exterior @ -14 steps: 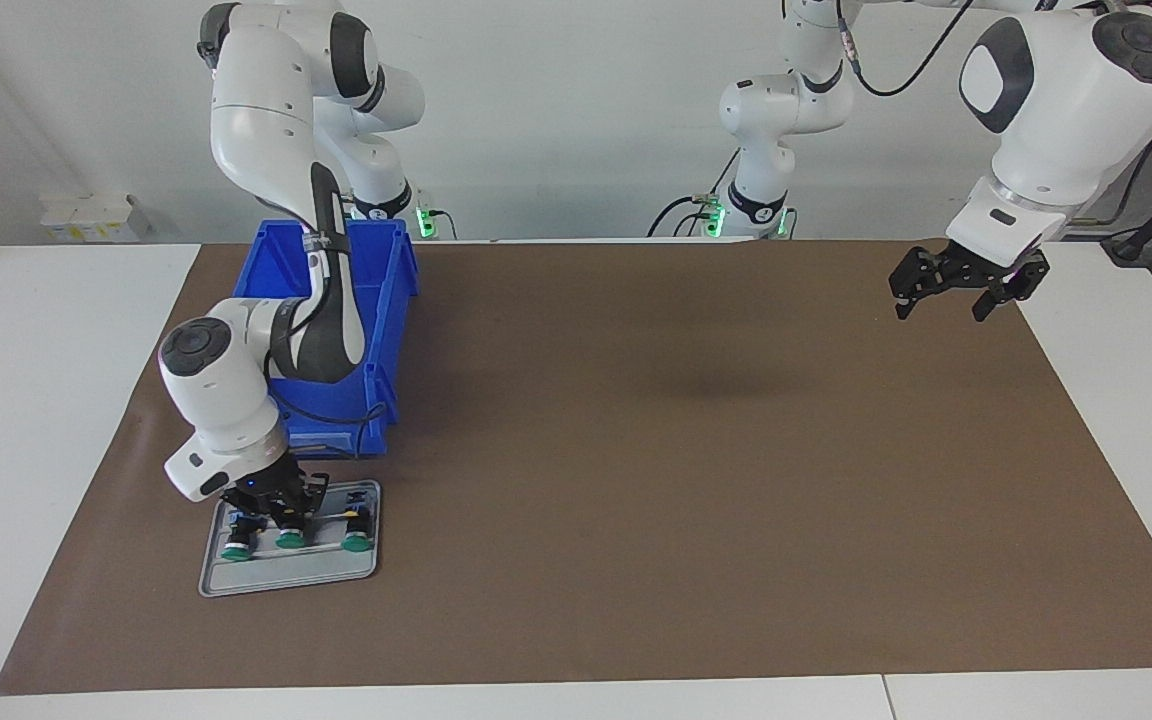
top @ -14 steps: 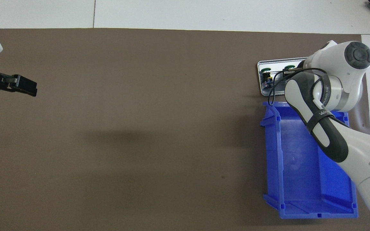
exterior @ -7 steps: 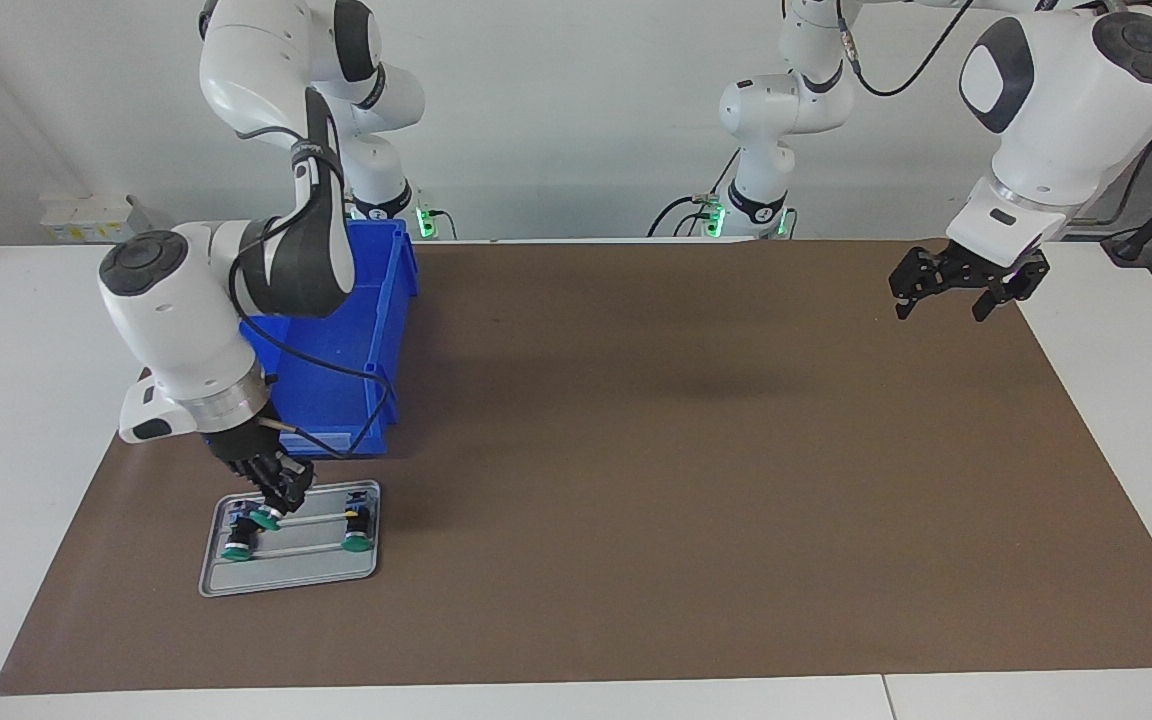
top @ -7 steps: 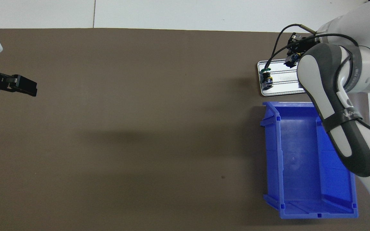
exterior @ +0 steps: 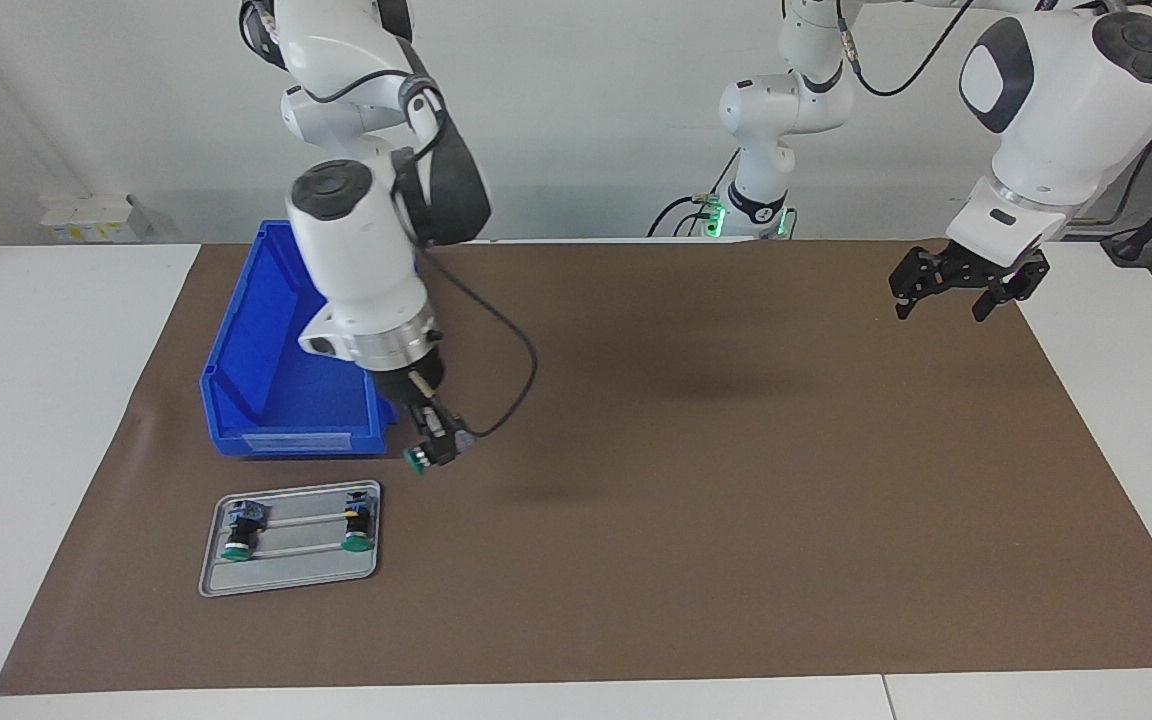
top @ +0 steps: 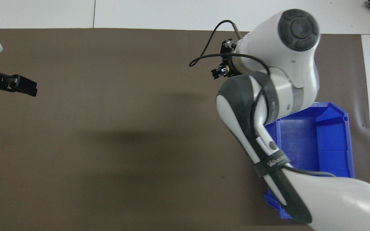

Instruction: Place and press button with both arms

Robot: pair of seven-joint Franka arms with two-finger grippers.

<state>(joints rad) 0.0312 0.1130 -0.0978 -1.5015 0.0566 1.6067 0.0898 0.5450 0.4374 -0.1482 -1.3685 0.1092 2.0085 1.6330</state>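
My right gripper (exterior: 433, 448) is shut on the button (exterior: 419, 459), a green cap on a short black body. It holds the button in the air over the brown mat, beside the blue bin's corner. In the overhead view the gripper (top: 219, 71) shows just past the arm's white wrist, and the button's yellow and blue marks (top: 225, 68) peek out. My left gripper (exterior: 956, 288) hangs open and empty above the mat's edge at the left arm's end of the table, where the arm waits; it also shows in the overhead view (top: 19, 85).
A grey tray (exterior: 286, 572) lies on the mat farther from the robots than the blue bin (exterior: 276, 380), with two green-capped buttons (exterior: 238, 536) (exterior: 357, 530) on it. The right arm hides the tray in the overhead view; the bin (top: 316, 138) partly shows.
My right gripper lifted the middle button off the tray and carried it up and toward the table's middle. Two buttons stay on the tray. The left arm has not moved.
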